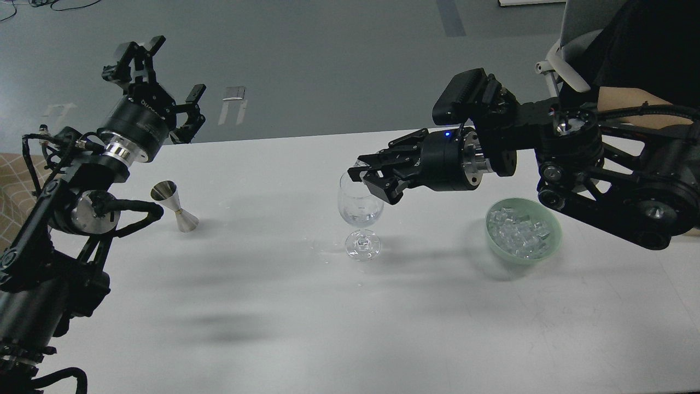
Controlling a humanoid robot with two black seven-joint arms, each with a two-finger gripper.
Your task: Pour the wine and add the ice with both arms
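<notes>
Right gripper [365, 176] over wine glass [360, 210] rim, seemingly pinching ice [358, 164]

You have two arms in view, one per side: the left gripper [158, 82] at the far left and the right gripper [372, 175] near the middle. On the counter [273, 306] you can count one wine glass [360, 208] in the middle, one metal jigger [175, 207] to its left and one pale green bowl [552, 241] to its right. The ice [517, 232] heaped in that bowl is many cubes, probably a couple of dozen; they overlap too much for you to count exactly.
</notes>
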